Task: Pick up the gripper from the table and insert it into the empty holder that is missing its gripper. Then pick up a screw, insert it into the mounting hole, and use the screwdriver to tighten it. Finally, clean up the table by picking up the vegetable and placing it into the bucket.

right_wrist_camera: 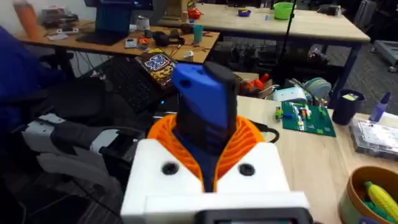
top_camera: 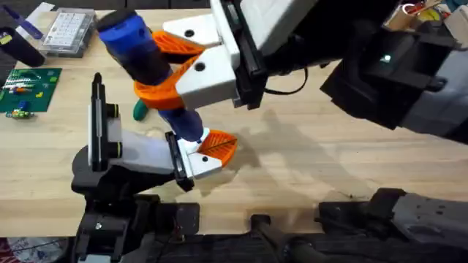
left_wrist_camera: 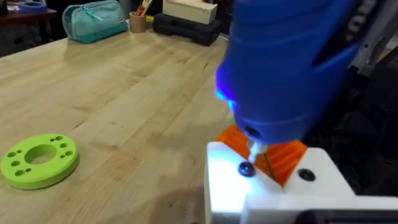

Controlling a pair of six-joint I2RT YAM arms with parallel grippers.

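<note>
The work looks to be in its screw-tightening step; the screwdriver (top_camera: 146, 62) is clamped between the orange ribbed pads of the right tool (top_camera: 186, 62), tilted so that its tip comes down on the white-and-orange part (top_camera: 208, 153) near the middle of the counter (top_camera: 329, 153); in the left wrist view the lit tip sits right over a dark screw head (left_wrist_camera: 246, 168) in the white block, touching or all but touching it, and whether the screw is fully home cannot be told; the white part appears already seated, so the insertion seems done. The left tool (top_camera: 191, 155) lies low at that same white-and-orange part, at the end of its white forearm, and how far its fingers are apart cannot be told. Left to do, by my judgement: finishing the tightening, then the clean-up; the vegetable (top_camera: 140, 110) lies on the counter just behind the screwdriver's body, half hidden, and the bucket (right_wrist_camera: 373, 196) stands apart from it at the counter's far side, already holding yellow and green toy pieces.
</note>
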